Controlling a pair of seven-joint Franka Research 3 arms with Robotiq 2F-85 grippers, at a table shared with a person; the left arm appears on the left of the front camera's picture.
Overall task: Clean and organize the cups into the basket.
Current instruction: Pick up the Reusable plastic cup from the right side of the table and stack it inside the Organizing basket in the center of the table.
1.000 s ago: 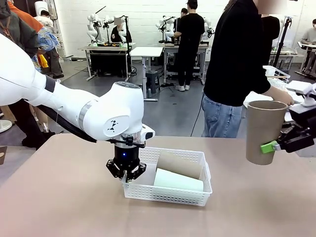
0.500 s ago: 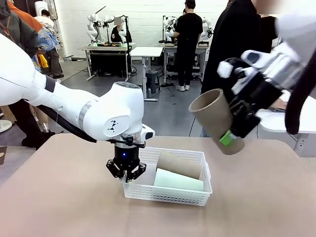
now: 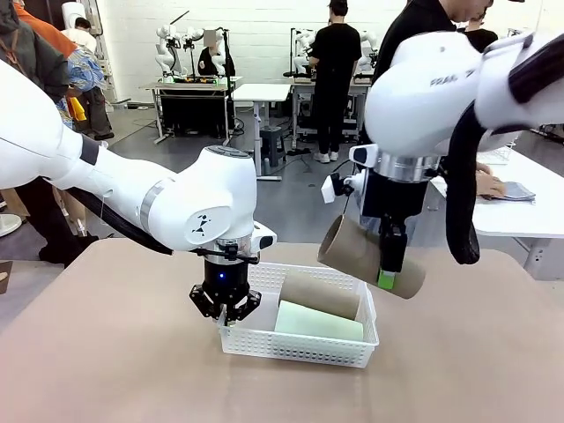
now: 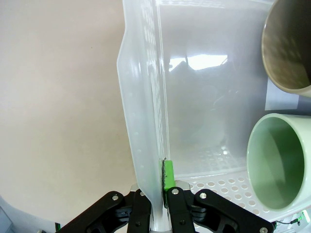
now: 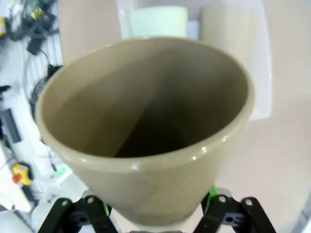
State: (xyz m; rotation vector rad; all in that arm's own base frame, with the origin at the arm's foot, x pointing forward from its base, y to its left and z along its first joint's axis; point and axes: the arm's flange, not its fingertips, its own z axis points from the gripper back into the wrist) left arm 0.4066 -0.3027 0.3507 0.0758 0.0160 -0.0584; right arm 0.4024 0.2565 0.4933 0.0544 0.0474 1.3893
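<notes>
While left end effector [image 4: 157, 188] pinches basket [image 4: 144, 121], cup [image 3: 354, 254] seemingly clears rim.

mint cup [image 3: 319, 322] and tan cup [image 3: 319, 293] lie in white basket [image 3: 295, 348]; another tan cup [image 3: 357, 256] tilted aloft

Two tan cups [image 3: 352, 251] [image 3: 319, 293], one mint-green cup [image 3: 319, 322], one white basket [image 3: 291, 346], two tools [image 3: 226, 310] [image 3: 388, 275].

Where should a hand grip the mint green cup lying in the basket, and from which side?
Likely by the rim of the mint green cup, one finger inside, one outside, from the left end of the basket. It lies on its side, mouth facing that bare stretch; a tan cup crowds its far flank.
</notes>
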